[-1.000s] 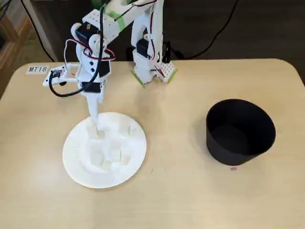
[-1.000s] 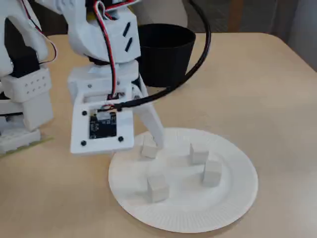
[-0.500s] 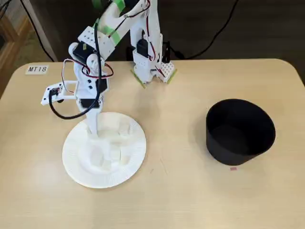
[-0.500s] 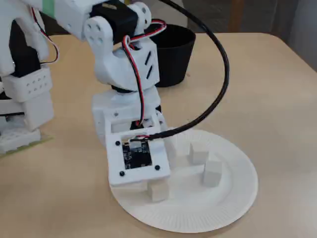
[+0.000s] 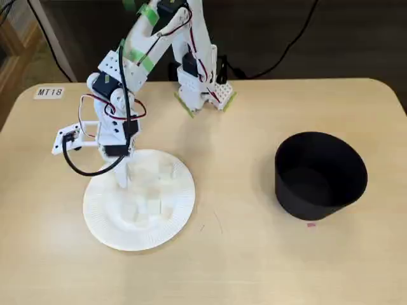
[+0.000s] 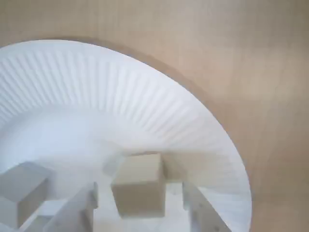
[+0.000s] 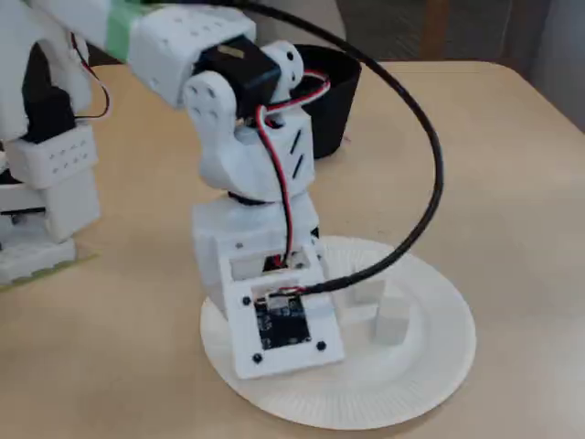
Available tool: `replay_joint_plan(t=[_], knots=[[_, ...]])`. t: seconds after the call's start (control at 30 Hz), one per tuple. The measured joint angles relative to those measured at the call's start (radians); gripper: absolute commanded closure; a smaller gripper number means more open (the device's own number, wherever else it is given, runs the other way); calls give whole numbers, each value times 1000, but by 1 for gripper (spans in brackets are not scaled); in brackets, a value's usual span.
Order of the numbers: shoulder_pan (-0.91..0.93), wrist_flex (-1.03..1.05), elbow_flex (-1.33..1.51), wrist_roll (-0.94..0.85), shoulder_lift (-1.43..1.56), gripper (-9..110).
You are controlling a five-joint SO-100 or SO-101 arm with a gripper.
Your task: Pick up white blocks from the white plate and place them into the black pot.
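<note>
- Right up close in the wrist view, the tool (image 6: 137, 210) is down on the white plate (image 6: 145, 101), its two white fingers (image 6: 77, 212) standing either side of one of the white blocks (image 6: 140, 188).
- That cube sits between the fingers with a slim gap showing on each side, so the tool is set fairly narrow around it; whether it actually touches the block, I cannot tell.
- A second cube (image 6: 21, 193) lies to the left in the wrist view, apart from the first, also on the plate's flat middle.
- From a fixed view looking down, the arm (image 5: 121, 95) leans over the plate's (image 5: 102, 222) upper left part, with several white cubes (image 5: 149, 203) gathered near the plate's centre.
- In the side-on fixed view, the camera mount (image 7: 279, 320) hangs low over the plate (image 7: 430, 366), and a cube (image 7: 393, 320) rests just to its right.
- Further off, the black pot (image 5: 321, 175) stands on the table (image 5: 254, 267) well apart from the plate, to the right in the top-down fixed view.
- Its inside looks dark; no contents can be made out.
- Behind the arm in the side-on fixed view, the pot's (image 7: 334, 91) rim peeks out.
</note>
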Motion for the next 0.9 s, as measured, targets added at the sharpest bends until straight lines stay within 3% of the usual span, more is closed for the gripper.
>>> replay_joint_plan(t=[0.13, 0.47, 0.57, 0.77, 0.9], knots=[[-3, -25, -29, 2, -40, 104], [-52, -26, -58, 120, 14, 104], [-114, -26, -58, 284, 183, 104], [-295, 29, -58, 804, 664, 104], [-505, 138, -57, 962, 818, 104]])
